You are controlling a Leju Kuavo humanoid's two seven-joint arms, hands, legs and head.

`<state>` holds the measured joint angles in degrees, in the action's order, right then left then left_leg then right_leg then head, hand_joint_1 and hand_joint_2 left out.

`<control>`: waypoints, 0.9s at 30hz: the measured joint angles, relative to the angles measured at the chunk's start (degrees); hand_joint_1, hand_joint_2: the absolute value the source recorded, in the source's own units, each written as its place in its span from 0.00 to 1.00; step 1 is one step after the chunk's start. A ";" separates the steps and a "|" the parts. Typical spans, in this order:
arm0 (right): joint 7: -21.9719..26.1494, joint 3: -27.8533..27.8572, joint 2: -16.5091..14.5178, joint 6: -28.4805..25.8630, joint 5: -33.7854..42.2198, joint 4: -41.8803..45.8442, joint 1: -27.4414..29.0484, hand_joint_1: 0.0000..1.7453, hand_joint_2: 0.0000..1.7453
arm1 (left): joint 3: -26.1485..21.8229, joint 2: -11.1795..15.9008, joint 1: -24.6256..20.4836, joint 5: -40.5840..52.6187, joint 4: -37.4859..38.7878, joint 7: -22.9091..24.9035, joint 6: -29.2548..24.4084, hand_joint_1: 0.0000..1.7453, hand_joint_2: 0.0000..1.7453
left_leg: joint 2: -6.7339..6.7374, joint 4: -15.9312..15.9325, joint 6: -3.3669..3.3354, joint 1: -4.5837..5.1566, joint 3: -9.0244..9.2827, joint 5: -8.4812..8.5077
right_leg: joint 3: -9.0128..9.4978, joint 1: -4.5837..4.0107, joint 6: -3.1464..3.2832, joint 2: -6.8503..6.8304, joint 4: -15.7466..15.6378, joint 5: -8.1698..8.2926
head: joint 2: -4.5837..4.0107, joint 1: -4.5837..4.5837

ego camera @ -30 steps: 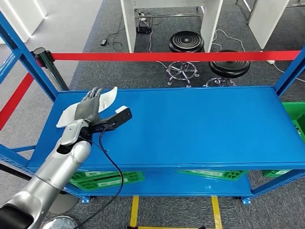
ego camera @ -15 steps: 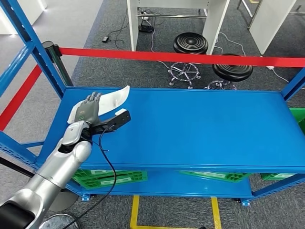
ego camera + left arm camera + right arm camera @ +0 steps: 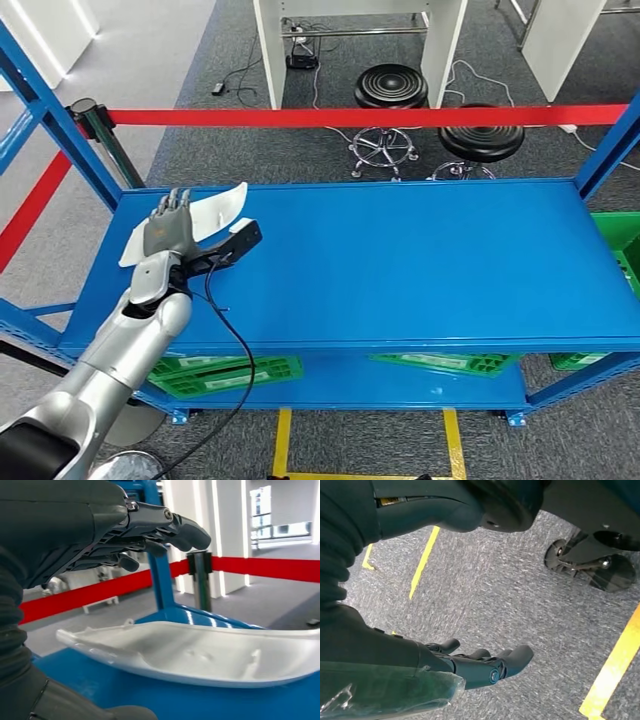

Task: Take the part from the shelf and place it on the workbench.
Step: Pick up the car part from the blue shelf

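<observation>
The white curved part (image 3: 220, 207) lies at the far left of the blue shelf top (image 3: 423, 260). My left hand (image 3: 167, 228) hovers over the part's left half with its fingers stretched forward and apart, holding nothing. In the left wrist view the fingers (image 3: 151, 522) hang above the part (image 3: 196, 652) with a clear gap between them. A black wrist camera (image 3: 240, 240) juts to the right of the hand. My right hand (image 3: 474, 665) hangs over grey carpet, fingers extended and holding nothing.
Red barrier tape (image 3: 362, 117) runs behind the shelf from a black stanchion (image 3: 98, 130). Two black stools (image 3: 391, 87) stand beyond it. Blue uprights (image 3: 53, 115) frame the shelf ends. Green crates (image 3: 226, 375) sit on the lower level.
The head view swayed and came back. My left hand has shifted left along the part, toward its left end, still above it and holding nothing.
</observation>
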<state>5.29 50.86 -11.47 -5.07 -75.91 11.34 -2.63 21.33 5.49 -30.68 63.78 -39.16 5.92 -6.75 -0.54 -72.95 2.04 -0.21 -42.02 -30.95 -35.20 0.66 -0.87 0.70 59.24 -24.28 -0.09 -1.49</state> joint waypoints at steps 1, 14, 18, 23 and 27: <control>0.00 0.00 0.00 0.02 -0.01 0.00 0.04 0.00 1.00 | -0.21 -0.09 0.00 0.35 0.53 0.14 -0.08 0.00 1.00 | 0.00 -0.97 -0.05 0.00 -0.50 0.23 | 0.01 0.00 0.01 0.00 0.01 -0.01 | 0.00 -0.01; 0.02 0.00 0.00 0.38 -0.03 0.00 -0.06 0.00 1.00 | -1.62 -1.12 -1.64 3.14 4.93 1.59 -0.46 0.00 1.00 | 0.10 15.92 -2.83 -0.14 7.55 7.45 | -5.68 -0.13 -2.68 -0.22 11.14 -5.71 | 0.00 0.52; 0.01 0.00 0.00 0.45 -0.03 0.01 -0.03 0.00 1.00 | -1.82 -1.32 -1.64 3.47 6.16 1.82 -0.24 0.00 1.00 | 0.06 15.88 -2.71 -0.14 7.74 7.33 | -6.08 -0.09 -2.83 -0.24 11.69 -3.76 | 0.00 0.49; 0.02 -0.02 -0.09 0.57 -0.05 0.00 -0.11 0.00 1.00 | -1.87 -1.34 -2.10 3.87 7.13 2.01 0.02 0.00 1.00 | -0.11 15.58 -1.55 0.25 7.61 7.27 | 0.08 -0.15 -1.93 -0.03 -0.04 -0.06 | 0.00 0.31; 0.05 0.00 -0.11 0.64 -0.07 0.00 -0.06 0.00 1.00 | -1.87 -1.44 -2.41 4.08 7.84 2.09 0.35 0.00 1.00 | -0.01 12.46 -0.54 0.09 6.17 5.03 | -0.01 0.05 -0.47 -0.03 -0.08 0.16 | 0.00 -0.04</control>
<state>5.34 50.86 -11.58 -4.43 -75.98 11.34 -2.69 19.45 4.05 -33.09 67.86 -31.32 8.01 -6.40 -0.54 -60.50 1.50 -0.12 -35.85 -25.93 -35.21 0.71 -1.33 0.68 59.16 -24.12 -0.09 -1.54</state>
